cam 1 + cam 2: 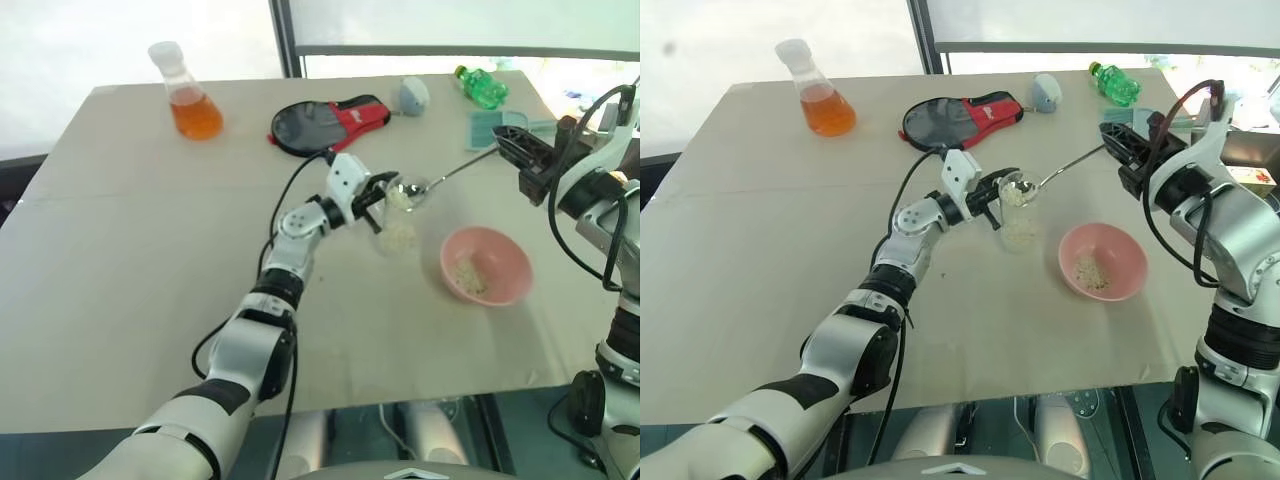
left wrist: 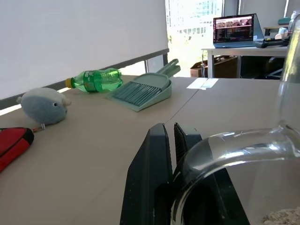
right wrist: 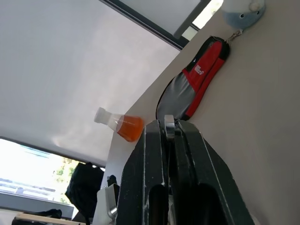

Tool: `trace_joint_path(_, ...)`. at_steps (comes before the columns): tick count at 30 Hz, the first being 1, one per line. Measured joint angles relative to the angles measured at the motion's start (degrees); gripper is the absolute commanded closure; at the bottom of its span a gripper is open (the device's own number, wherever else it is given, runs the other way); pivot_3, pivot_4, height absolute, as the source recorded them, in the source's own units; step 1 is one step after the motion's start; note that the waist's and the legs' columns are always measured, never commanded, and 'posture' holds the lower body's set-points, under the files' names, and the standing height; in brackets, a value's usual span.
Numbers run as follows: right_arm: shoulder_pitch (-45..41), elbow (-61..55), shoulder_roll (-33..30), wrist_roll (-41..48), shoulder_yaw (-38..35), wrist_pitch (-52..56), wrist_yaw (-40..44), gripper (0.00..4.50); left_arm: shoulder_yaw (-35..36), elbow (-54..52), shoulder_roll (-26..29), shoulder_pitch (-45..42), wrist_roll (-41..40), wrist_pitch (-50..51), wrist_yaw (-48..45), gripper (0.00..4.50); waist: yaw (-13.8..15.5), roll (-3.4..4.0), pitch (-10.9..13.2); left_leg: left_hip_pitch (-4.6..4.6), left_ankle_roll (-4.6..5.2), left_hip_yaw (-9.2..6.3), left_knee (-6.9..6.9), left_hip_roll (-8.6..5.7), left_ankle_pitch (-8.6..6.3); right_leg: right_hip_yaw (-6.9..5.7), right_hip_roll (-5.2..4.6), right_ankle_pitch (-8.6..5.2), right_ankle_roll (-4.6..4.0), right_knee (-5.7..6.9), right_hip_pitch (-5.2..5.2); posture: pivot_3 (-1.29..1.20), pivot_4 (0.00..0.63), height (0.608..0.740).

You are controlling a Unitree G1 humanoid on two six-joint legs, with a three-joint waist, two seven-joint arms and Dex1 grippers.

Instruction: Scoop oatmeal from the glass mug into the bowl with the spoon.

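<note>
A: Oatmeal (image 1: 1014, 194) heaped on the spoon (image 1: 1060, 172), head just above the glass mug's (image 1: 1018, 212) rim. More flakes sit in the mug's bottom, and a small patch lies in the pink bowl (image 1: 1102, 262), near the mug on its right-arm side.

B: Risks?

A: Likely spill. The spoon must cross bare tabletop (image 1: 760, 260) between mug and bowl; any tilt or jolt would drop flakes short. The spoon head could also catch the mug's rim and tip or drag it.

B: Is the mug steadied?

A: Yes. Left gripper (image 1: 989, 196) reaches in from the side away from the bowl, fingers clamped on the mug's handle, seen close in the left wrist view (image 2: 161, 154).

B: And the other arm?

A: Right gripper (image 1: 512, 147) is held up to the right of the mug, pointing back toward it, fingers (image 3: 154, 154) pressed together on the spoon's thin handle.
</note>
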Motion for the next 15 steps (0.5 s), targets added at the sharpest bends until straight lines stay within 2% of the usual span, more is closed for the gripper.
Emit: trace_joint_path(15,1.07,-1.84,-0.63,0.00,-1.28,-0.03,0.38,4.50,-0.07,1.61,-0.18,-0.06,0.18,-0.08,-0.02,4.48,0.05,0.00,0.00,0.00,-0.01,-0.01,0.00,0.00,0.01,0.00,0.00,0.00,0.00,0.00,0.01,0.00,0.150,0.740)
